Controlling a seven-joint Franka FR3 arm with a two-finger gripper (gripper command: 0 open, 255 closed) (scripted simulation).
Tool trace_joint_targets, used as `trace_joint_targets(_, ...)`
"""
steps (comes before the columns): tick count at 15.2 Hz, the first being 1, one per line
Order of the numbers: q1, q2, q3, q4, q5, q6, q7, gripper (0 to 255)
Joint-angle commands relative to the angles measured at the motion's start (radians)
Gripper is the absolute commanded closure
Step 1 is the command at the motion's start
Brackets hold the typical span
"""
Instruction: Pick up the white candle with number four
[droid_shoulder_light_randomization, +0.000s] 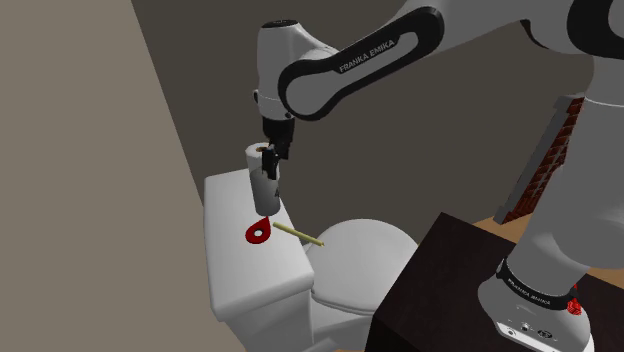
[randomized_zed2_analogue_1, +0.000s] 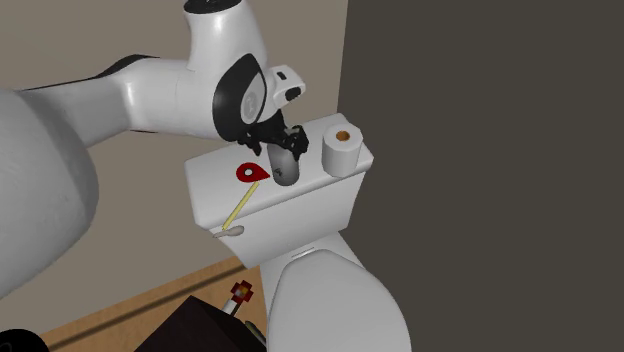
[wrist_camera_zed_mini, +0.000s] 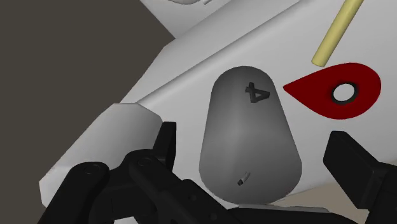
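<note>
Grey candle (wrist_camera_zed_mini: 249, 121) inside spread claw (wrist_camera_zed_mini: 253, 141), perhaps untouched; red tag (wrist_camera_zed_mini: 324, 95) beside.

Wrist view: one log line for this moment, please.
pale grey rounded candle marked 4: on white toilet tank lid, not clasped | black claw: open, straddling it | red teardrop-shaped tag: beside candle

White Franka arm (droid_shoulder_light_randomization: 478, 28) in glossy rounded links, black joint bands, white "FRANKA EMIKA" lettering (droid_shoulder_light_randomization: 367, 55) along the forearm, dark lettered collar (droid_shoulder_light_randomization: 530, 285) at the base, small red fitting (droid_shoulder_light_randomization: 574, 306) beside it, all-black blocky two-finger gripper (wrist_camera_zed_mini: 254, 143)
</note>
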Motion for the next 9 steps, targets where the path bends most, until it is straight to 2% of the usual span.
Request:
trace_joint_targets(1, 0.018, 0.070, 0.003, 0.066, -0.036, 0.006, 0.014, 0)
trace_joint_targets(9, 0.023, 0.110, -0.006, 0.014, -0.060, 0.094, 0.036, 0)
